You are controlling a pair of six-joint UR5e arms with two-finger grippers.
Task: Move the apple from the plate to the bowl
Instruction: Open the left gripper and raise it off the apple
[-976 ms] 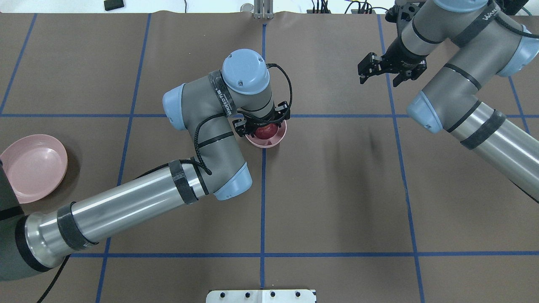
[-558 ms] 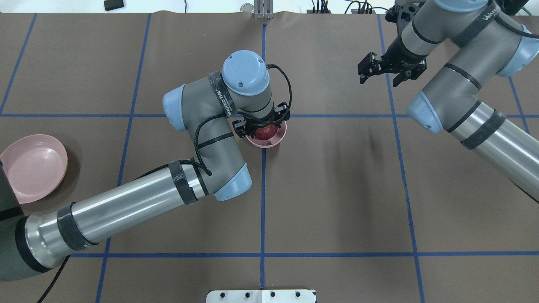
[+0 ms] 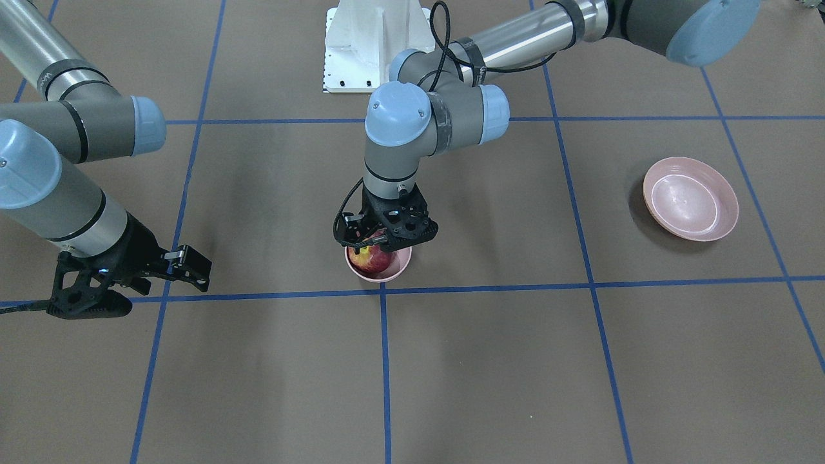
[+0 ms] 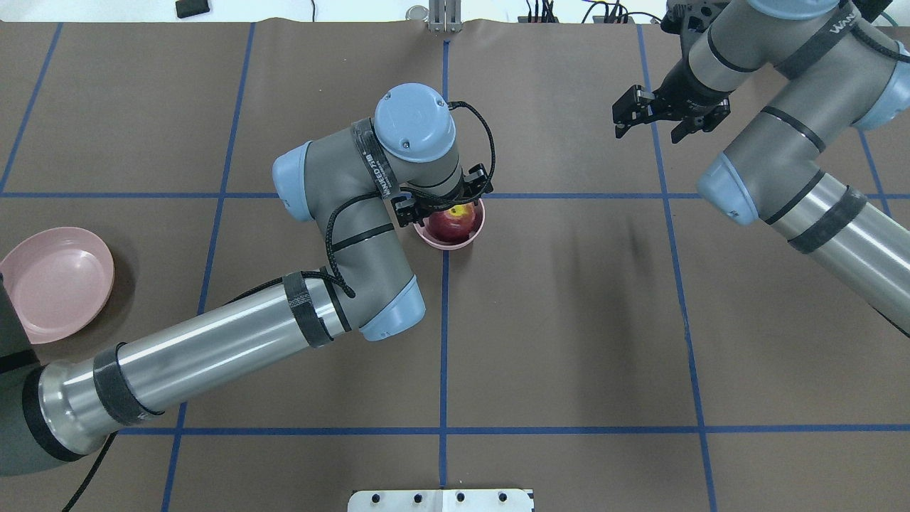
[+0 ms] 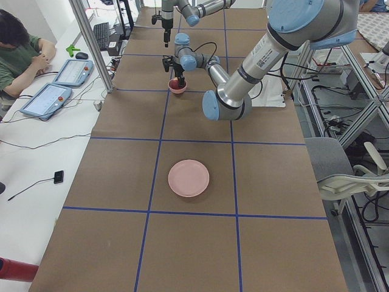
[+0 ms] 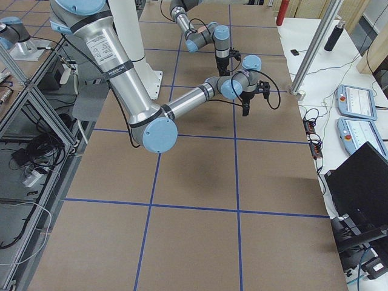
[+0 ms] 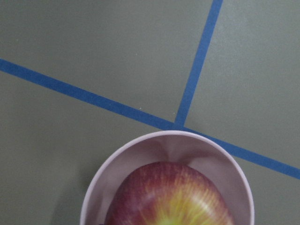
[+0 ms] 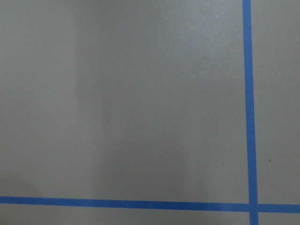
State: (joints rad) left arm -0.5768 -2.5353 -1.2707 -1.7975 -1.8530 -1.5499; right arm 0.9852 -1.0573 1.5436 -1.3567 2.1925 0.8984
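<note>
The dark red apple point(image 4: 451, 222) with a yellow patch sits in the small deep pink bowl point(image 4: 448, 244) at the table's middle. It also shows in the front view point(image 3: 370, 259) and fills the lower part of the left wrist view point(image 7: 168, 197), inside the bowl's rim point(image 7: 164, 138). My left gripper point(image 4: 444, 203) hovers just above the apple with its jaws spread, not touching it. The wide pink plate point(image 4: 53, 281) lies empty at the far left. My right gripper point(image 4: 648, 129) is open and empty, held above the far right of the table.
Blue tape lines cross the brown mat; one crossing lies just beside the bowl point(image 7: 176, 125). A white base plate point(image 3: 374, 45) is at the robot's edge. An operator point(image 5: 18, 55) sits at the far side with tablets.
My left gripper has let go and drawn up off the apple, so the yellow patch now shows. My right gripper has barely moved.
</note>
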